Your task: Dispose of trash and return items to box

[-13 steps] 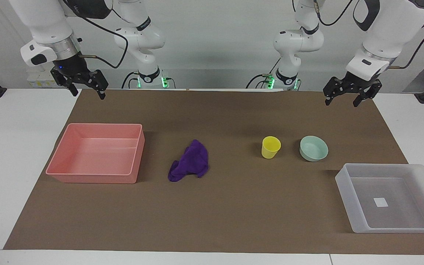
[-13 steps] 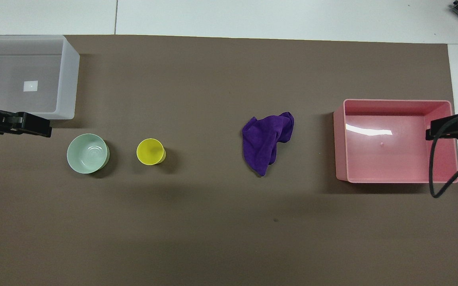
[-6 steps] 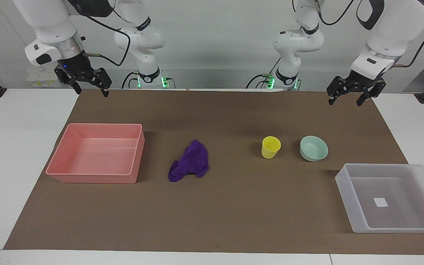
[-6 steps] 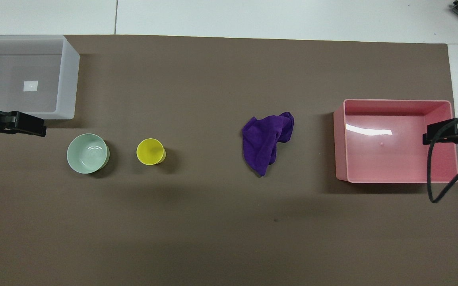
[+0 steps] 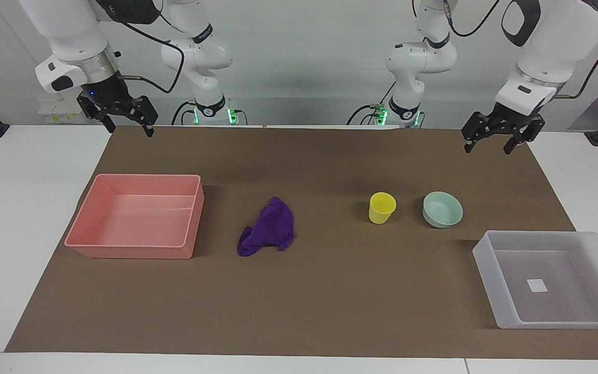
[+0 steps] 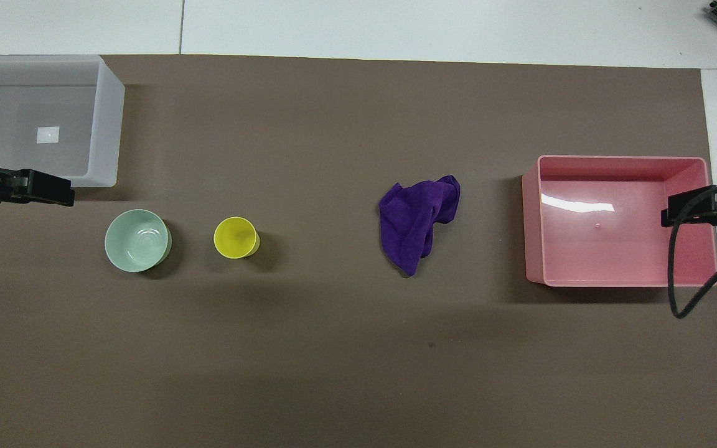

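While both arms have shifted a little over the past second, you have not touched anything yet: every object lies where it lay. Your right gripper has drifted slightly upward and toward the middle, and it hangs over the edge of the brown mat nearest the robots, above the pink bin's end of the surface. Its jaws are spread and hold nothing. Your left gripper has eased a touch lower and toward its own end of the surface; it hangs over the mat's corner by the left arm's base, jaws likewise spread and empty.

The purple cloth lies bunched on the mat beside the pink bin, a clear gap between them. The yellow cup stands upright near the mint-green bowl, the two apart, with the bowl closer to the left arm's end. The translucent box sits farther from the robots than the bowl, at the left arm's end, with only a white label on its floor.

My reading is that these small moves are the start of two approaches, so the task has barely begun. Your right arm looks best placed for the cloth, your left for the bowl or cup. With the bowl, expect to pinch the rim, since its body looks too wide to straddle.
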Available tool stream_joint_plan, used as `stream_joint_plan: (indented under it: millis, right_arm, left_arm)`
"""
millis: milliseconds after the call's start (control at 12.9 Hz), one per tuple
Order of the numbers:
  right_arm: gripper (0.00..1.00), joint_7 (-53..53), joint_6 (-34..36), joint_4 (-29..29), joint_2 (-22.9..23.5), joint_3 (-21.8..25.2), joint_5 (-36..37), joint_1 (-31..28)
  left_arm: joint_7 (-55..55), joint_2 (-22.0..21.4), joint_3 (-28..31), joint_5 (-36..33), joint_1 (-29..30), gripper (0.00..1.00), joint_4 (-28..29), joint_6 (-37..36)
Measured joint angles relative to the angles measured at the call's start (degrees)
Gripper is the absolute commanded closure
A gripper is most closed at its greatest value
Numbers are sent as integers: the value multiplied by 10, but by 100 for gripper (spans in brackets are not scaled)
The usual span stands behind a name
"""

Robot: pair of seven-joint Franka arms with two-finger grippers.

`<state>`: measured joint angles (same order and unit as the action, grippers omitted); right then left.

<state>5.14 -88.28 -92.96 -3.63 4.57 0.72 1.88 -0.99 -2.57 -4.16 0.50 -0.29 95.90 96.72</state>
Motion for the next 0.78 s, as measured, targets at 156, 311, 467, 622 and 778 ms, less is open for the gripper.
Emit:
stream_joint_plan:
  millis: [156,311,467,622,778]
  right_arm:
    - [0,0,0,0,0,0,0,0]
    - [0,0,0,0,0,0,0,0]
    - [0,0,0,0,0,0,0,0]
    - [0,0,0,0,0,-1,0,0]
    - [0,0,0,0,0,-1,0,0]
  left_arm:
    - [0,-2,1,0,2,0,30,35]
    - [0,-2,1,0,10,0,71,82]
    - [-1,-2,2,0,17,0,117,130]
    - [-2,-1,2,0,26,0,160,178]
    - [-3,2,2,0,35,0,208,231]
